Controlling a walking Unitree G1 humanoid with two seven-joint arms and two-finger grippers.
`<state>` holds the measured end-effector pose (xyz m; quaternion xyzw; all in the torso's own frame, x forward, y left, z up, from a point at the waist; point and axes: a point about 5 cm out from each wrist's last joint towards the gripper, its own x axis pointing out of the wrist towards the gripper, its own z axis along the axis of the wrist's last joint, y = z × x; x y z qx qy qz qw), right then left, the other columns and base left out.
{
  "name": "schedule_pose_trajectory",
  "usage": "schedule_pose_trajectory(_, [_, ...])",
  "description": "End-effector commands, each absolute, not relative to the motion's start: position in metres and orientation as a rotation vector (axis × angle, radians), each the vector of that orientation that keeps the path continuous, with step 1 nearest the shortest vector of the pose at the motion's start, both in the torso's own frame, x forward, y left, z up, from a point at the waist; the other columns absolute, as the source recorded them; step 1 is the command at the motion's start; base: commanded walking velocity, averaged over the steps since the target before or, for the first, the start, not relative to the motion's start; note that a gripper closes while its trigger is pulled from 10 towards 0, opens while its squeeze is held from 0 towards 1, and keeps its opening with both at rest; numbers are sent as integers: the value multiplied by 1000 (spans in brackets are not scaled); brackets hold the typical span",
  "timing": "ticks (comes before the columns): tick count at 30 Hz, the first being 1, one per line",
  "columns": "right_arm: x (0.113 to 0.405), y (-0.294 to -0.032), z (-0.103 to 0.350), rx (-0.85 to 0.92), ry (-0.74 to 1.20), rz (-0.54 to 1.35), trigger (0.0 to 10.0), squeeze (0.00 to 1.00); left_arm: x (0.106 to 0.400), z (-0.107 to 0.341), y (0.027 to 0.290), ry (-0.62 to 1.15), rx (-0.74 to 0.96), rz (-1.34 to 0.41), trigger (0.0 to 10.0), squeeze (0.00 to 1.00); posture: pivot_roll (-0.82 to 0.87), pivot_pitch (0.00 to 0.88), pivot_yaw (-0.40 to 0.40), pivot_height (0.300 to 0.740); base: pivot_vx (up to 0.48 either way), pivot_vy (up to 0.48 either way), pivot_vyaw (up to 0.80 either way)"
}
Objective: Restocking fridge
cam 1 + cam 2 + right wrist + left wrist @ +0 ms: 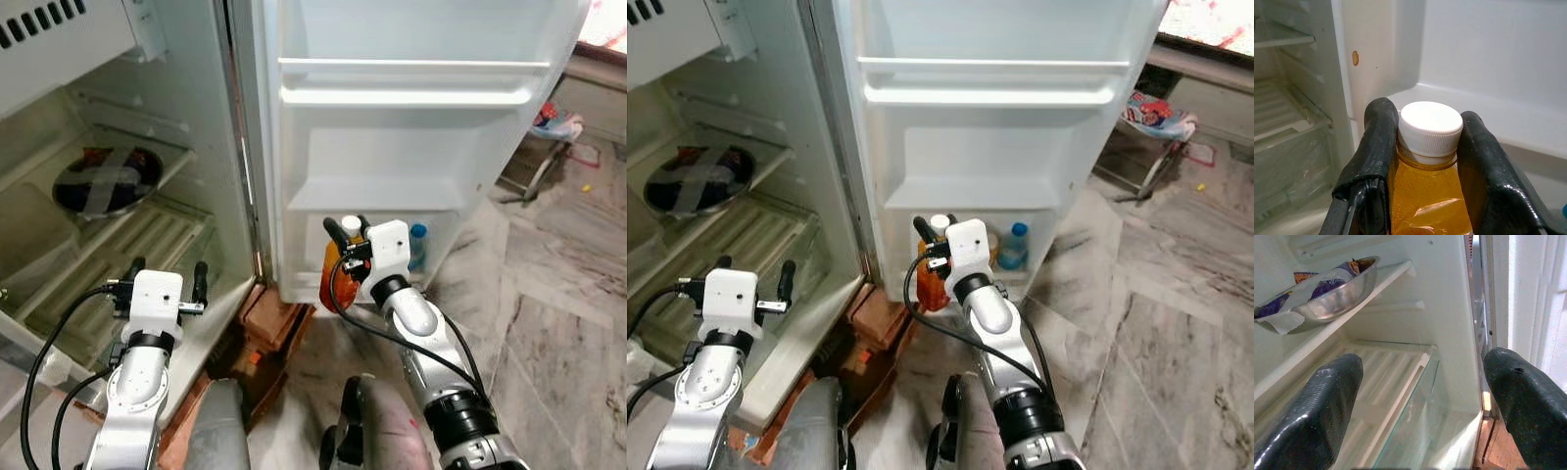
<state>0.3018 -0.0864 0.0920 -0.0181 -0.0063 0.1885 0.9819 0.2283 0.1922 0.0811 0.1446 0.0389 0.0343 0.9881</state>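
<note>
The grey veined stone-tile floor point(558, 323) spreads out to the right, its slabs split by thin dark joints. A stack of reddish-brown bricks point(279, 318) sits under the front corner of the white fridge point(411, 147), propping it off the ground. Off by the far right wall stands a thin-legged metal folding stand point(534, 176) with a heap of colourful printed packets point(556, 122) lying on top. Near its feet a flat red piece point(585, 155) lies on the tiles, and just in front of it a tiny yellow scrap point(586, 187).
</note>
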Motion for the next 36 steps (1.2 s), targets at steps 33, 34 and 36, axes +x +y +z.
schedule_pose_trajectory(33, [356,-55,141,-340,-289,534,10000,0,168,131,207,77,355,152,10000,0,321,297,-65,527,0,0,0])
schedule_pose_trajectory(34, [357,-53,146,-377,-325,532,10000,0,170,132,205,72,349,149,10000,0,321,298,-65,527,0,0,0])
schedule_pose_trajectory(36, [358,-53,148,-387,-341,531,10000,0,170,132,204,70,348,147,10000,0,321,298,-65,527,0,0,0])
